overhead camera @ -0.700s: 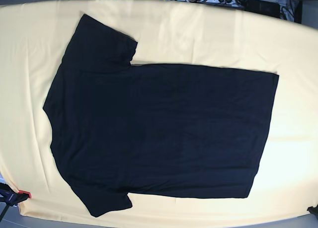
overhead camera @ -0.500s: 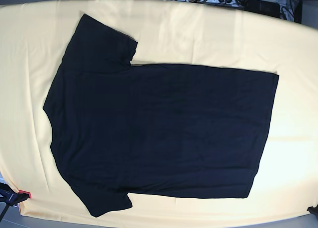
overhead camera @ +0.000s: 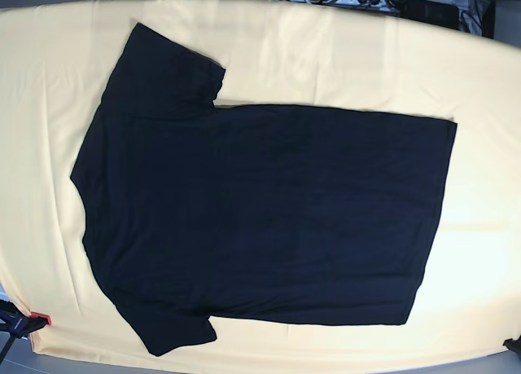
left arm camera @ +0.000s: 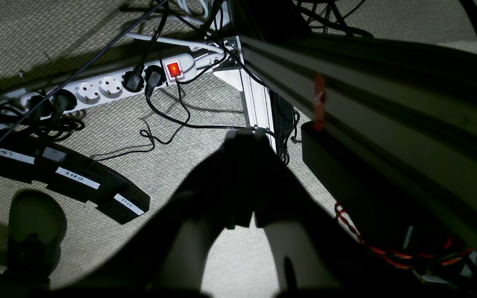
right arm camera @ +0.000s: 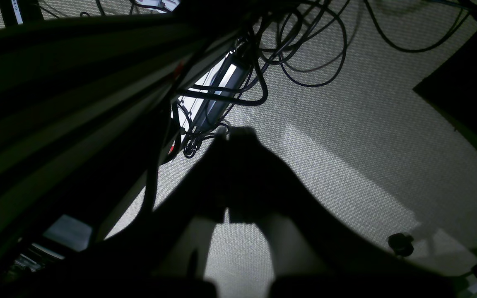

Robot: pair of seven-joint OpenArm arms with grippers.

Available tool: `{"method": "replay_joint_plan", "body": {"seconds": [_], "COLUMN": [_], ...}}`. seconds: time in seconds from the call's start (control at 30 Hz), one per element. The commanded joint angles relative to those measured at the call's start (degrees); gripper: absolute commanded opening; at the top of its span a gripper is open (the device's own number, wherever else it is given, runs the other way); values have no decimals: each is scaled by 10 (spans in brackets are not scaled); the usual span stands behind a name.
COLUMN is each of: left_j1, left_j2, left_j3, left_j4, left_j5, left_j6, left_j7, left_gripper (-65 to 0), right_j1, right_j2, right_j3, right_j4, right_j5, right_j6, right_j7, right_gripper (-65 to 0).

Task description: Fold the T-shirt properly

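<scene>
The black T-shirt [overhead camera: 260, 211] lies spread flat, plain side up, on the pale yellow cloth [overhead camera: 342, 56] in the base view, neck to the left, hem to the right, one sleeve at the top left and one at the bottom left. Neither gripper shows in the base view. In the left wrist view my left gripper [left arm camera: 244, 136] hangs beyond the table's edge over the floor, fingers together and empty. In the right wrist view my right gripper [right arm camera: 238, 133] also hangs over the floor, fingers together and empty. The T-shirt is out of both wrist views.
A white power strip [left arm camera: 110, 85] with a lit red switch, black cables and black labelled boxes [left arm camera: 68, 178] lie on the carpet. The table's aluminium frame [left arm camera: 367, 99] runs beside the left gripper. A red clamp [overhead camera: 39, 318] grips the cloth's bottom left corner.
</scene>
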Motion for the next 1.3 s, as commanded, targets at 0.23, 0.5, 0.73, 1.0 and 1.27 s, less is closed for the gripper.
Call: {"method": "replay_joint_plan", "body": {"seconds": [0.23, 0.5, 0.73, 1.0, 1.27], "left_j1": [1, 1, 11, 113, 261], "left_j2": [0, 0, -4, -52, -141], "left_j3": [0, 0, 0, 3, 56], "left_j4": [3, 3, 11, 141, 325], "left_j5": [-2, -2, 0, -11, -42], "left_j6": [-3, -3, -32, -94, -94], "left_j7": [-2, -2, 31, 111, 147], "left_gripper": [-650, -650, -650, -650, -650], "right_j1": [0, 0, -12, -99, -243], "right_j2": [2, 1, 5, 31, 86], "right_j3": [-1, -1, -1, -1, -1], "right_j4": [6, 6, 7, 26, 210], "right_j5": [0, 0, -1, -73, -27], "right_j6": [3, 3, 54, 120, 151], "right_j7": [4, 5, -30, -33, -132], "right_gripper": [-650, -650, -650, -650, -650]}}
